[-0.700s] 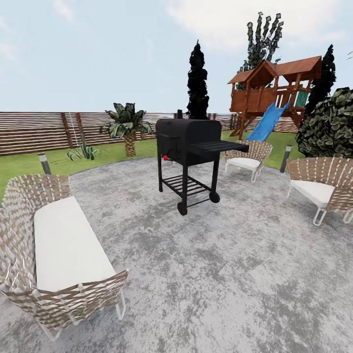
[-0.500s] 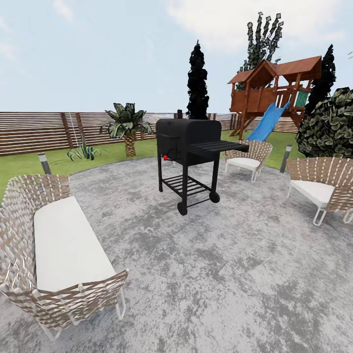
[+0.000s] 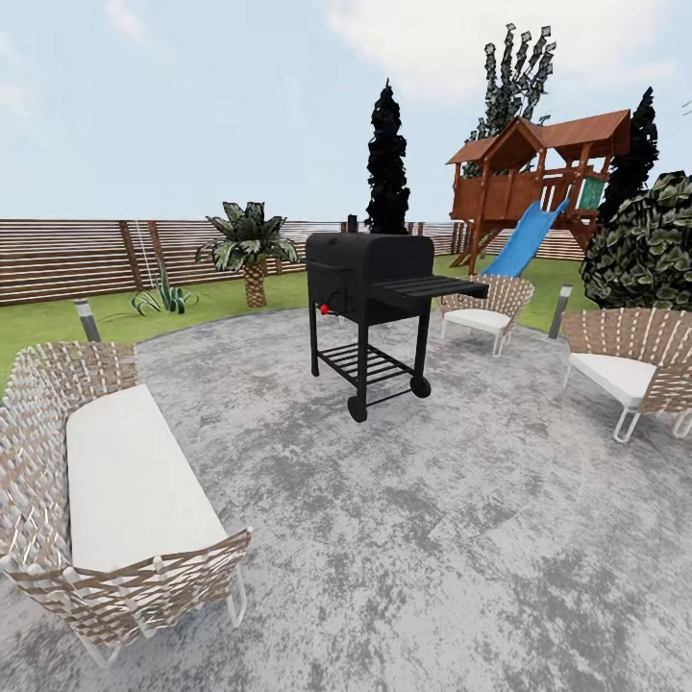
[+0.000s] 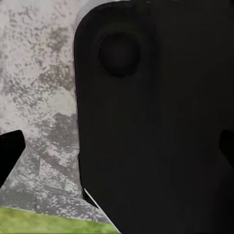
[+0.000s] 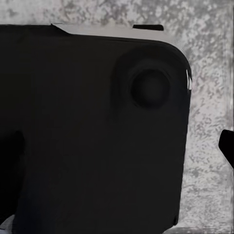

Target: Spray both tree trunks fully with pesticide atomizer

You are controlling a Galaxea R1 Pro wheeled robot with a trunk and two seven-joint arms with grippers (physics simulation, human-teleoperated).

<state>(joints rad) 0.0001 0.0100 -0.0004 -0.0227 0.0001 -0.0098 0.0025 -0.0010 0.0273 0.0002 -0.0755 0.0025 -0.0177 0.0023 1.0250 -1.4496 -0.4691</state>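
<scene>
This is a back garden at a home. A round grey stone patio (image 3: 404,538) sits in the middle, with a black barbecue grill (image 3: 370,288) on wheels standing on it. A woven sofa (image 3: 106,490) with a white cushion is at the patio's left edge, and woven chairs (image 3: 630,360) at its right edge. Green grass (image 3: 58,322) lies past the patio, up to a brown slat fence (image 3: 77,255). A wooden playhouse (image 3: 538,173) with a blue slide (image 3: 524,245) stands on the grass.

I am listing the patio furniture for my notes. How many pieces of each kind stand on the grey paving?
Wicker sofa: 1
Wicker armchairs: 2
Black grill: 1
Total: 4
</scene>
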